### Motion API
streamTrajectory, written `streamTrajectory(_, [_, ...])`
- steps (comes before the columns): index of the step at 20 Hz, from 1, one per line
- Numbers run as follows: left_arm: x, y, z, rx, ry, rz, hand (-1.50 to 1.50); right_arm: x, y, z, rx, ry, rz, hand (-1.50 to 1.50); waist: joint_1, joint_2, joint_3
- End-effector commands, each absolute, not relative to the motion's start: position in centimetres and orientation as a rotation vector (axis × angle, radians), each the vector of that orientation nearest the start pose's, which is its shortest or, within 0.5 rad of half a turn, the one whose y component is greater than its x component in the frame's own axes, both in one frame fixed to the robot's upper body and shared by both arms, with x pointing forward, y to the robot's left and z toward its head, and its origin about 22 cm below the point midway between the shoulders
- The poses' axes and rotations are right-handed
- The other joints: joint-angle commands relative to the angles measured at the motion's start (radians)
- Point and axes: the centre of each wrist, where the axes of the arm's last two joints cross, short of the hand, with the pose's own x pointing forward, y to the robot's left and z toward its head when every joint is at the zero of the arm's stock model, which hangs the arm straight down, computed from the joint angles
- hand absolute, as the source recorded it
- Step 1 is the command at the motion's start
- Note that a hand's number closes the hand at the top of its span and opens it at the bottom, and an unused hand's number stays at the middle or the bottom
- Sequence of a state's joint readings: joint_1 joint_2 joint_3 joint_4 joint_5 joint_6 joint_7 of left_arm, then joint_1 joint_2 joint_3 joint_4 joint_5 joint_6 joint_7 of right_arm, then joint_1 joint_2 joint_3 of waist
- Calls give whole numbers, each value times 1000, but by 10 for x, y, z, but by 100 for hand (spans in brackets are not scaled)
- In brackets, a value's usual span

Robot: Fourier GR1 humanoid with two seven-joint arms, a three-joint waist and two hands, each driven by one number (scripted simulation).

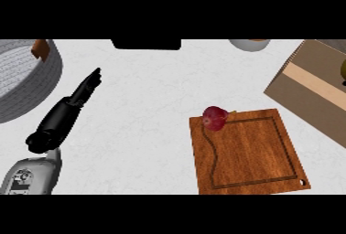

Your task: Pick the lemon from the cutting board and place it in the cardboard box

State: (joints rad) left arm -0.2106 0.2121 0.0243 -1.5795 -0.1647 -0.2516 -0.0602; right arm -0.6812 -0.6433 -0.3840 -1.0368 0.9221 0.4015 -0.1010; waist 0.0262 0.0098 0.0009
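Closest to us is the robot's left hand (81, 91), at the end of a grey arm on the left; its fingers (93, 75) are straight and together, holding nothing, pointing up over the white surface (142, 91). No right hand shows.

On the brown wooden cutting board (253, 155), at its top left corner, sits a small round fruit (215, 118); it is dark red, not yellow like a lemon, and seems to have a short stem toward the right. At the far right edge, by the cardboard box (314, 89), a yellow-green bit (344, 68) peeks in; it could be the lemon, but I cannot tell.

I think the round fruit is light and hard enough to hold; its skin looks smooth, so it may roll or slip; best to wrap fingers round its middle, from both sides.

The board is flat and stiff with a groove round it; the box is flat tan card with a paler stripe; a grey round basket (27, 77) sits far left; a pale bowl (250, 44) and a black thing (146, 44) sit at the top.
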Motion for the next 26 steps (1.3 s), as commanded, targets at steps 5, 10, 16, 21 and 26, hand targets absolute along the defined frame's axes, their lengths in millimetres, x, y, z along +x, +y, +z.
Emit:
streamTrajectory(5, [287, 253, 80, 69, -1777, -554, 0, 369, -464, 172, -920, -1000, 1046, 150, 11, 1, 1])
streamTrajectory(10, [301, 270, 74, 82, -1778, -532, 0, 360, -491, 179, -724, -1071, 1128, -150, 2, 5, 1])
streamTrajectory(16, [294, 262, 72, 87, -1759, -540, 0, 369, -486, 183, -603, -1507, 893, -150, -5, -2, 2])
streamTrajectory(21, [289, 268, 68, 87, -1764, -529, 0, 370, -493, 165, -297, -1747, 295, -150, -12, -6, 3])
streamTrajectory(26, [295, 260, 67, 63, -1766, -545, 0, 351, -524, 185, -253, -1690, 22, -150, 2, 9, 2])
